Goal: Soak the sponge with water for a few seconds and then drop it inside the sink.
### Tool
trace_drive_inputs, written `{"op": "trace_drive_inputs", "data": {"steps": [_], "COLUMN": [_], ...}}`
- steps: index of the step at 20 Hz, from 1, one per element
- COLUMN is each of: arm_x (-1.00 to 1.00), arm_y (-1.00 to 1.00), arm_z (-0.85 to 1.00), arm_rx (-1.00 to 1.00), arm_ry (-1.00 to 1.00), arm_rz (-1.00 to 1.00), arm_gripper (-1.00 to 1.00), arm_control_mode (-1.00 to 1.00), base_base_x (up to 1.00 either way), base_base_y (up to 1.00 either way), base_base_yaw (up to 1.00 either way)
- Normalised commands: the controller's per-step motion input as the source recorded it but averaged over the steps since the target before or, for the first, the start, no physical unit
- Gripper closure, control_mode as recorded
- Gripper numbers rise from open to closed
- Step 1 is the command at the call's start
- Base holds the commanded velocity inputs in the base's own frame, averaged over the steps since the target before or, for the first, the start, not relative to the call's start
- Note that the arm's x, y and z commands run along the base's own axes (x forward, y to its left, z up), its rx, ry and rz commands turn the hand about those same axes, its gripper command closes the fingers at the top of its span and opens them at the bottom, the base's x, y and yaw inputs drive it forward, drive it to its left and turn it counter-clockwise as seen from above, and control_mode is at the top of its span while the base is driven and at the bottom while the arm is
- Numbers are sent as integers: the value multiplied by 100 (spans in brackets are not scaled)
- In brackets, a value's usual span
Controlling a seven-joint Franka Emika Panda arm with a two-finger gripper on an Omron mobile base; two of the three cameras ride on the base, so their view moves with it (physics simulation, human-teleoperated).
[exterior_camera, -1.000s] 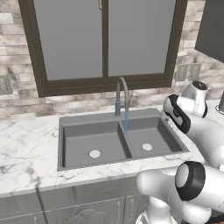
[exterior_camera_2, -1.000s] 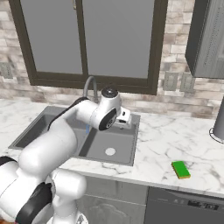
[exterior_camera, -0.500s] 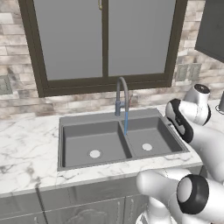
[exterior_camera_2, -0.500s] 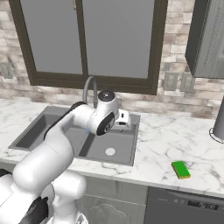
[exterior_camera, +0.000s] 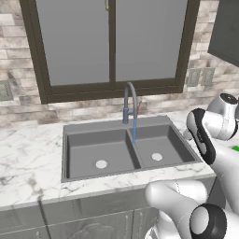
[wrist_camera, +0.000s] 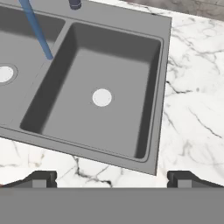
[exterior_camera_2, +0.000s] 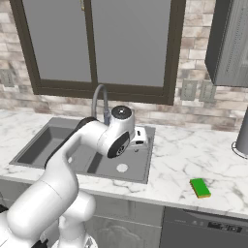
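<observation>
In the left base view the sink (exterior_camera: 128,149) sits at centre frame in the marble counter (exterior_camera: 28,163), both basins bare apart from their pale drains. The water (exterior_camera: 134,128) falls as a thin blue stream from the faucet (exterior_camera: 130,100) and lands near the divider on the right basin side. Nothing about sink or stream differs from a second ago, so the soaking point is ready.

What has changed is the arm. At the right edge of this view its upper links have swung further right across the last second, away from the basins.

In the right base view the wrist has sunk slightly at centre frame, with the gripper (exterior_camera_2: 139,138) above the right basin's far rim. The sponge (exterior_camera_2: 200,187) lies flat on the counter at lower right, well apart from the sink and from the hand. It has not shifted.

In the hand view the fingers (wrist_camera: 43,178) stand wide apart at the bottom corners with nothing between them; the right basin occupies the middle and bare marble the right side.

Assessment: the task is at its opening reach. The sponge is not yet picked up, and the arm's rightward swing is consistent with a turn towards it. Soaking and release are both outstanding.
</observation>
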Motion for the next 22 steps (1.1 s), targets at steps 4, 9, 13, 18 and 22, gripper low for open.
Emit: {"op": "trace_drive_inputs", "data": {"steps": [4,9,13,18,22], "arm_x": [-34,-2,0,4,0], "arm_y": [-21,-39,-33,-27,-23], "arm_z": [1,0,0,0,-1], "arm_rx": [-5,-10,-13,-8,0], "arm_ry": [6,17,21,14,0], "arm_rz": [9,1,0,0,0], "arm_gripper": [-100,-100,-100,-100,-100], "arm_control_mode": [-100,-100,-100,-100,-100], "base_base_x": [0,0,0,0,0], "base_base_y": [0,0,0,0,0], "base_base_yaw": [0,0,0,0,0]}}
